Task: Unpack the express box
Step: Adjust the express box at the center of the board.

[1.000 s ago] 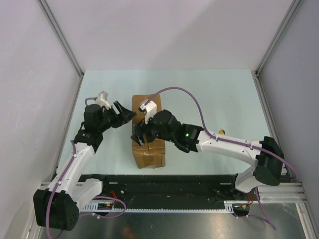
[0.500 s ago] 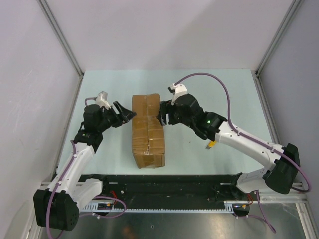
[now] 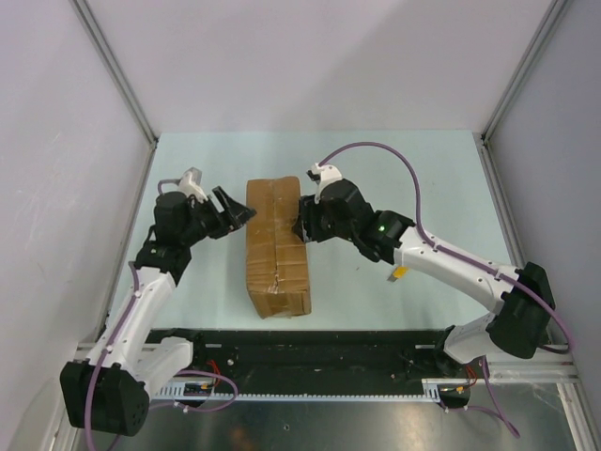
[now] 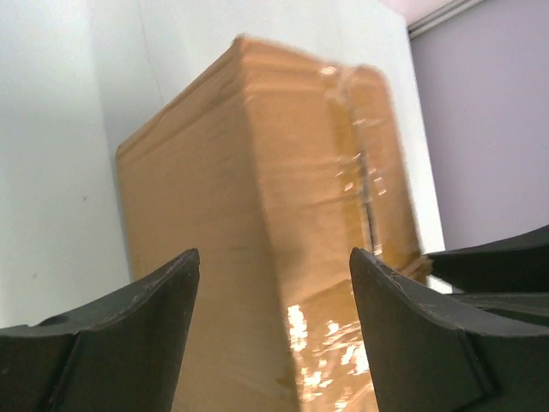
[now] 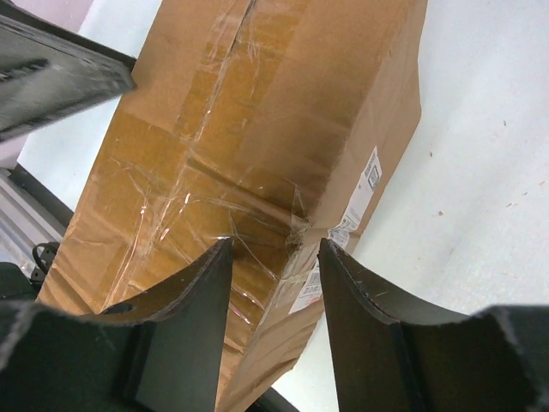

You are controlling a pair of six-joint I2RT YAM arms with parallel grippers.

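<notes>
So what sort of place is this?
Probably a lab robot test cell: left arm and right arm bolted to a rail, plain wall panels enclosing a pale table, one taped express box.

box [image 4: 283,215]: blurred in the left wrist view, base cut off by the picture's lower edge; in the right wrist view one end ran out of frame.
label [image 5: 369,182] on its side: print too small to read, partly hidden behind a finger of the right gripper [image 5: 274,249].
contact between right gripper and box: could not be told.
small yellow thing [image 3: 398,273], between box and the table's right edge: partly under the right arm, too small to name.
</notes>
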